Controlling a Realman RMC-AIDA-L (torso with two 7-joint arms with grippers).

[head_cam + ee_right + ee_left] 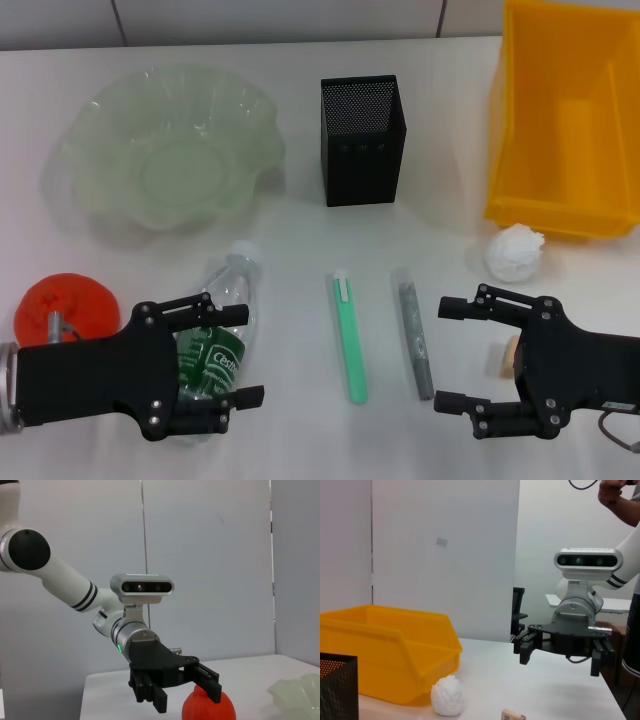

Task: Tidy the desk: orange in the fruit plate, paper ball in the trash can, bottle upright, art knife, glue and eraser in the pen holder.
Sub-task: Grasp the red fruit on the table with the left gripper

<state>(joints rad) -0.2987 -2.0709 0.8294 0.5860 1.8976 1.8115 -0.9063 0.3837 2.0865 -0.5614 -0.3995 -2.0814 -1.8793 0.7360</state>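
Observation:
The bottle [232, 282] lies on its side at the front left, its labelled half between the spread fingers of my open left gripper [252, 355], which is also seen as left gripper [181, 692]. Whether those fingers touch it, I cannot tell. The orange [65, 305] sits behind that arm, also orange [209, 709]. My right gripper [462, 355] is open at the front right, with the small eraser [497, 358] between its fingers near the palm. The paper ball [515, 252] rests beside the yellow trash can [565, 205]. A green art knife [349, 335] and a grey glue stick [412, 330] lie in the middle.
The pale-green fruit plate [95, 190] stands at the back left and the black mesh pen holder [362, 140] at the back centre. The left wrist view shows the right gripper [562, 652], trash can [385, 650], paper ball [447, 696] and eraser [513, 715].

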